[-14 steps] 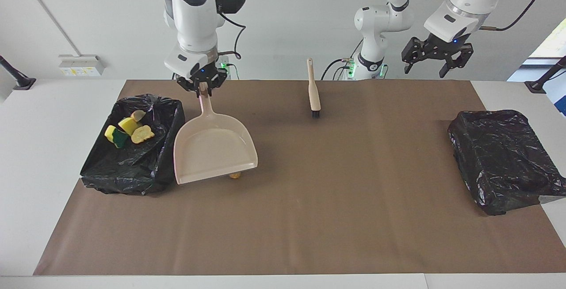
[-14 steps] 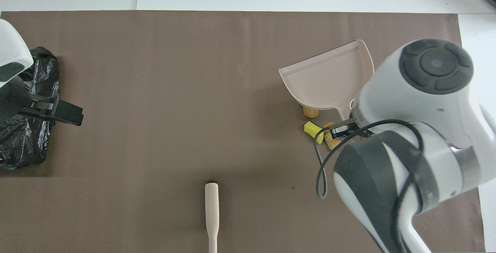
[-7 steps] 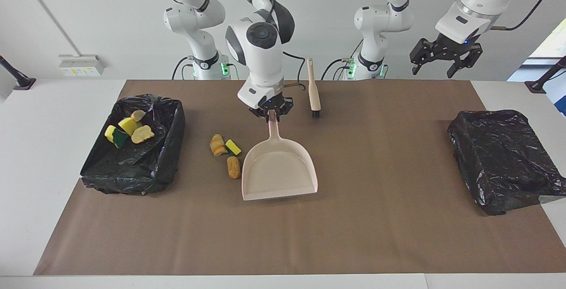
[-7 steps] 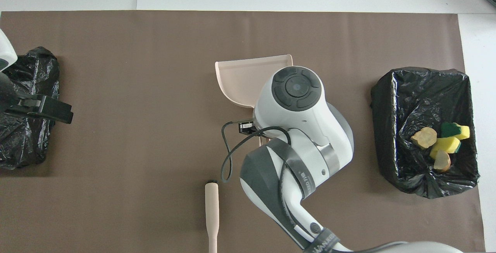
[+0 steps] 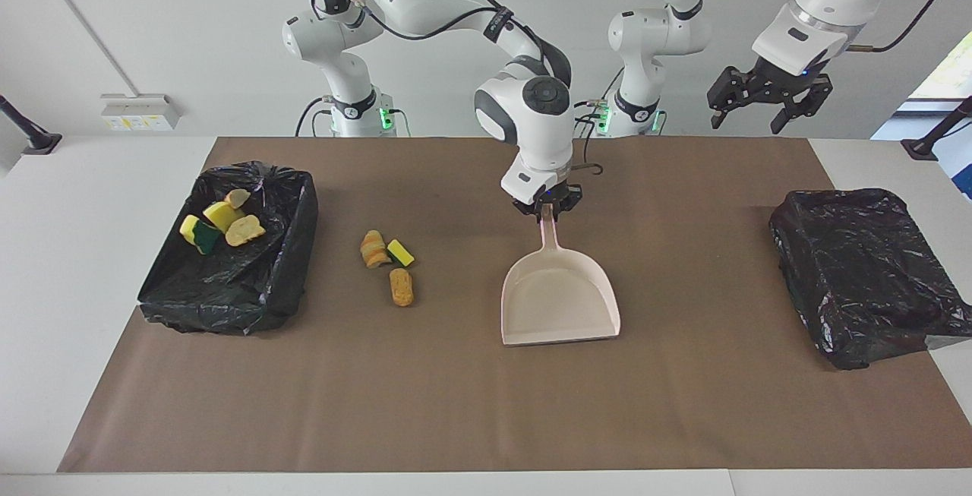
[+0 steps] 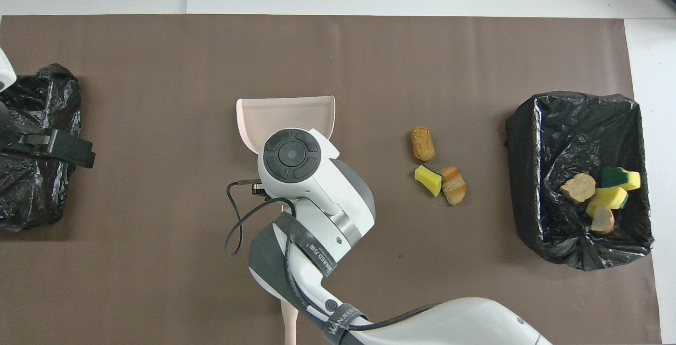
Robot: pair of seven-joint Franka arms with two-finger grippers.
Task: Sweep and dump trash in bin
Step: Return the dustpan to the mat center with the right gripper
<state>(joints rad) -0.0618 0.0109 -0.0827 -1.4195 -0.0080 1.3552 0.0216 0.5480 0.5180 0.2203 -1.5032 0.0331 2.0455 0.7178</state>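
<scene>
So the trash is split in two bunches right now. Three pieces sit loose on the brown mat (image 5: 486, 405): a striped orange-tan chunk (image 5: 372, 248), a yellow sponge piece with a green back (image 5: 401, 252) touching it, and a tan bread-like chunk (image 5: 401, 287) just beside those two, a bit farther from the robots. They're toward the right arm's end of the tabletop, between the bin and the dustpan. The rest, four scraps (image 5: 220, 222) as far as I can count (yellow sponge bits, one green-backed, plus a couple of tan chunks), are lying inside the open black-bagged bin (image 5: 288, 253) near the tabletop edge at the right arm's end, bunched in the corner of it nearer the robots.

The beige dustpan (image 5: 558, 302) is roughly mid-mat, looks empty, its open lip pointing away from the robots. The right gripper (image 5: 547, 210) has its jaws clenched on the end of the pan's handle. In the overhead view the arm covers most of the handle, so only the scoop (image 6: 285, 115) shows.

The beige brush (image 6: 288, 324) only shows as a bit of handle peeking out under the right arm at the robots' edge of the mat.

The left gripper (image 5: 767, 101) hangs up in the air with jaws spread wide, holding nothing, arm just waiting, over the left arm's end, where a second black-bagged bin (image 5: 858, 276) sits.
</scene>
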